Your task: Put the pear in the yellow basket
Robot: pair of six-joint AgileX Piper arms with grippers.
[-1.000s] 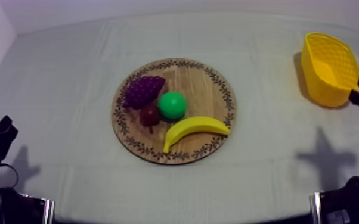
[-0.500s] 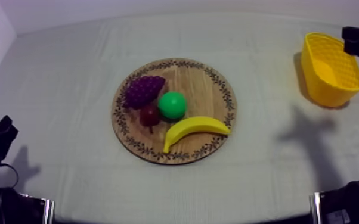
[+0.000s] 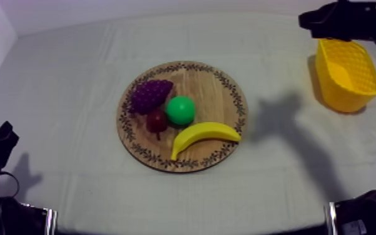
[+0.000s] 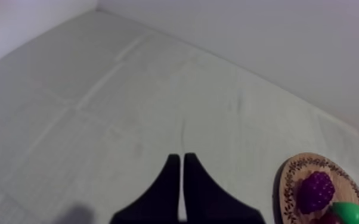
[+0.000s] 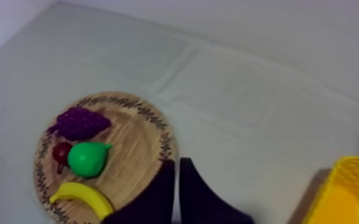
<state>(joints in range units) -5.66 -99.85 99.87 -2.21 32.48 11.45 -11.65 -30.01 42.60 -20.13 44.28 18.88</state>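
Note:
The green pear [image 3: 180, 110] lies in the middle of the round wooden board [image 3: 218, 100], between the purple grapes [image 3: 150, 95], the small red fruit [image 3: 157, 120] and the banana [image 3: 204, 135]. The yellow basket [image 3: 346, 94] stands at the far right with nothing visible in it. My right gripper [image 3: 304, 20] hangs high beside the basket's far left corner, well away from the board. In the right wrist view its fingers [image 5: 178, 173] lie together, shut on nothing, above the cloth beside the board, with the pear [image 5: 87, 158] off to one side. My left gripper [image 4: 179, 173] is shut, resting at the table's left front [image 3: 0, 140].
The right arm's shadow [image 3: 284, 115] falls on the cloth between board and basket. The white back wall [image 3: 165, 9] runs behind the table. Bare cloth surrounds the board on every side.
My right arm has swung from the basket's near right side, up past it, to its far left corner. Its shadow has slid left toward the board. The left arm and the fruit stayed put.

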